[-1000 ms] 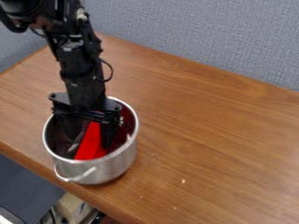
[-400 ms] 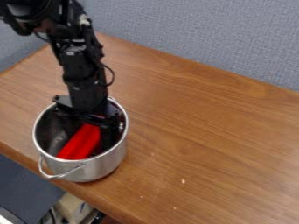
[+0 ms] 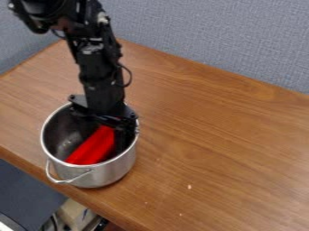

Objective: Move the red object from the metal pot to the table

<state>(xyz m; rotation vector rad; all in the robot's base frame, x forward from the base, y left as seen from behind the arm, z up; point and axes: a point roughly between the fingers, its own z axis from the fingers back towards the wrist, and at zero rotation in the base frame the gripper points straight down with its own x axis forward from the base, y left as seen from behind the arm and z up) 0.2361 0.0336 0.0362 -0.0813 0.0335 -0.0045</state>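
The metal pot (image 3: 111, 170) stands on the table (image 3: 223, 135) near its front left edge. The red object (image 3: 87, 150) lies slanted on the pot's bottom. My black gripper (image 3: 110, 124) points straight down into the back right part of the pot, over the red object's far end. Its fingers are spread open; whether they touch the red object I cannot tell. Part of the block's far end is hidden behind the fingers.
The pot's wire handle (image 3: 63, 179) sticks out toward the table's front edge (image 3: 145, 217). A grey wall (image 3: 229, 36) runs behind the table. The arm (image 3: 94, 54) rises up and to the left from the pot.
The gripper has shifted a little to the right inside the pot and rolled slightly. The pot has slid a little, and the red object lies about as low in it as a second ago.
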